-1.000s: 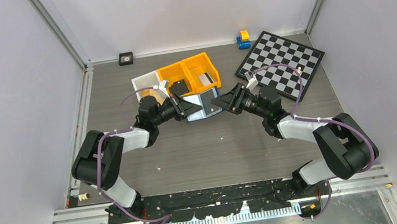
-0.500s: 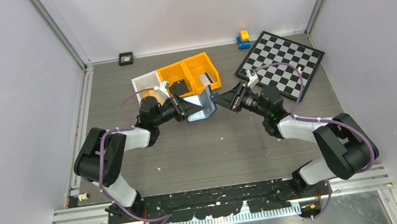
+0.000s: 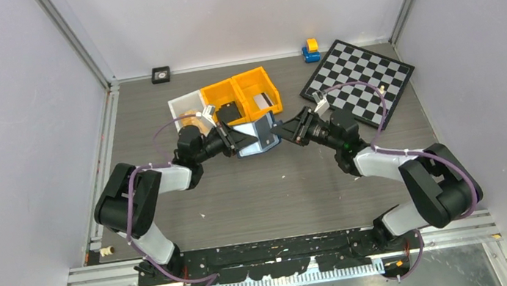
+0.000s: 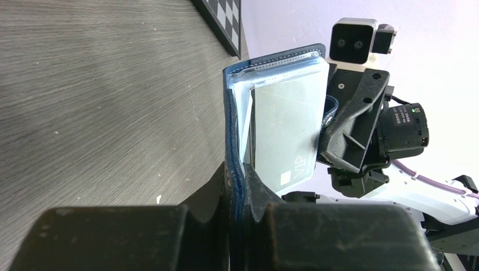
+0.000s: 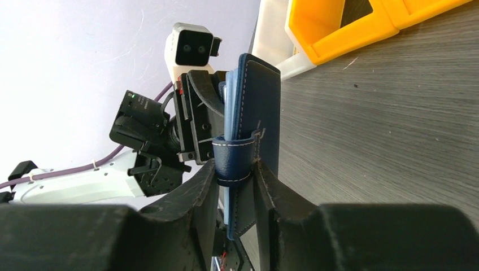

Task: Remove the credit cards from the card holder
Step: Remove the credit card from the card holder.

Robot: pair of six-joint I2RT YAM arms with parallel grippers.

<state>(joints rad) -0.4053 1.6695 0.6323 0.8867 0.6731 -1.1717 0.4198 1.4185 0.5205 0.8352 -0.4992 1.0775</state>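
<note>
Above the desk [image 3: 280, 198], pinching the floppy card holder [image 3: 259, 136] in left jaws, right jaws still closing on it; best to pull stiff card [image 4: 285, 130] by its edge.

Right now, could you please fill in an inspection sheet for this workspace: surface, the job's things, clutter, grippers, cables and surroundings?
Surface: grey wood-grain table, a few small specks.
Job's things: navy card holder open and held off the table; pale card marked VIP in its pocket, not yet out.
Clutter: orange bins, white bin, checkerboard, blue-and-yellow toy, black square item.
Grippers: left gripper shut on one flap; right gripper closing on the snap-tab flap.
Cables: purple cables looped over both arms.
Surroundings: plain pale walls, metal frame rails.
</note>
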